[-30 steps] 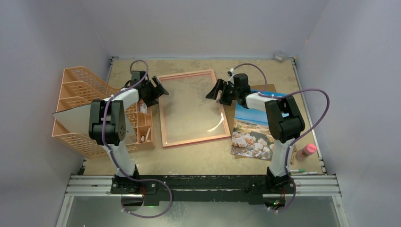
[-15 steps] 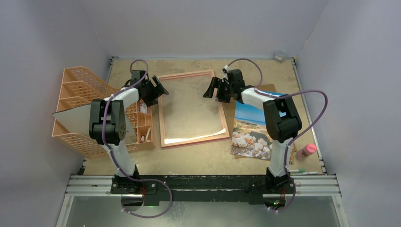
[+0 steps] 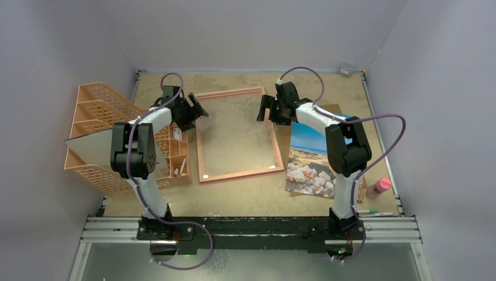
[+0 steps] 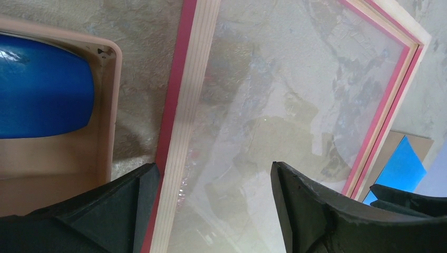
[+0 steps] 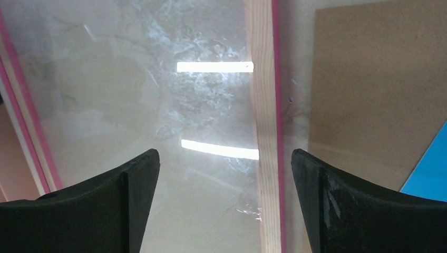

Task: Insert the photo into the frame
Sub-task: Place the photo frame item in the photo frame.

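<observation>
1. Currently your left gripper [image 3: 197, 111] is released, with its jaws spread wide and nothing held. In its wrist view, the left gripper [image 4: 211, 176] hangs over the frame's [image 4: 182, 105] long rail, which runs under the gap close to one finger.
2. Your right gripper [image 3: 264, 109] is likewise released and wide. From its own camera, the right gripper [image 5: 224, 158] has the opposite rail of the frame [image 5: 263, 105] passing below the gap, nearer one finger.
3. Note the frame [image 3: 199, 140] lies flat on the surface [image 3: 245, 193], directly between your two grippers. Pale wood faces up with a pink-red edge, and the surface shows through the clear pane.
4. The photo [image 3: 310, 158] lies picture side up, outboard of your right gripper and back toward the arm bases. It is partly hidden under that arm and just beside the frame; you cannot tell whether they touch.
5. A brown backing board [image 5: 369, 79] sits just outboard of the right gripper, and the photo's blue corner overlaps it.
6. Outboard of your left gripper stands an orange mesh organiser [image 3: 99, 105].
</observation>
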`<act>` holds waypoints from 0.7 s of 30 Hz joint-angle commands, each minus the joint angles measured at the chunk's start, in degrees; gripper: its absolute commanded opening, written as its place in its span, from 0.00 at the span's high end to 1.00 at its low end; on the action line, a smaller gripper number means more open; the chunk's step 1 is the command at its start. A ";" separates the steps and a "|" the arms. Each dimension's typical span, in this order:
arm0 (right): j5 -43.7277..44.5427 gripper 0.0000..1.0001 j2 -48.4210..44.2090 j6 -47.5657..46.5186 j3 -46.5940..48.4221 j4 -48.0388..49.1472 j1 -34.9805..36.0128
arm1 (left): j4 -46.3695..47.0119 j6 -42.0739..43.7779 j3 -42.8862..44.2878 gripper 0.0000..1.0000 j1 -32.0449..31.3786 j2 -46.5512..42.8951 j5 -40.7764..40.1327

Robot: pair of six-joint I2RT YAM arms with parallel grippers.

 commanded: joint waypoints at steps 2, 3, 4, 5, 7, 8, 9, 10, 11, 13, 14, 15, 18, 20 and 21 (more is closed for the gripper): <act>2.80 0.04 -1.04 -1.22 1.15 -4.26 0.23 | -1.02 2.07 2.14 0.19 0.38 0.93 0.11; 2.57 0.04 -1.01 -1.15 0.70 -4.11 0.22 | -1.00 2.07 2.14 0.19 0.36 1.10 0.71; 2.09 0.04 -1.06 -1.11 0.21 -3.90 0.22 | -1.02 2.07 2.14 0.19 0.38 1.25 1.17; 1.38 0.04 -1.05 -1.10 -0.36 -3.60 0.27 | -0.94 2.07 2.14 0.18 0.38 1.35 1.57; -0.07 0.04 -1.02 -0.95 -1.43 -2.94 0.25 | -0.58 2.14 2.14 0.18 0.32 1.63 2.61; -0.80 0.04 -0.93 -0.70 -1.81 -2.60 0.27 | -0.28 2.20 2.22 0.18 0.28 1.78 3.26; -1.82 0.04 -0.76 -0.65 -2.12 -2.29 0.22 | 0.07 2.23 2.29 0.18 0.24 1.92 3.94; -2.54 0.04 -0.62 -0.65 -2.31 -1.98 0.22 | 0.37 2.25 2.43 0.18 0.27 2.07 4.63; -3.55 0.05 -0.45 -0.58 -2.49 -1.63 0.28 | 0.90 2.25 2.53 0.18 0.23 2.29 5.45; -5.65 0.05 -0.07 -0.25 -2.74 -1.14 0.23 | 1.94 2.16 2.82 0.18 0.15 2.72 7.09; -6.40 0.05 0.13 -0.31 -2.74 -0.81 0.27 | 2.44 2.16 3.03 0.18 0.07 3.04 7.81; -7.44 0.05 0.39 -0.24 -2.66 -0.61 0.23 | 2.91 2.12 3.33 0.18 -0.04 3.39 8.55; -9.72 0.06 0.83 -0.11 -2.44 0.60 0.22 | 4.00 1.89 4.20 0.18 -0.13 4.11 8.96; -11.21 0.06 0.93 0.33 -2.24 1.35 0.23 | 4.78 1.72 4.86 0.18 -0.14 4.28 7.48; -11.51 0.06 0.99 0.59 -2.23 1.63 0.24 | 4.48 1.79 5.66 0.18 -0.13 4.59 5.74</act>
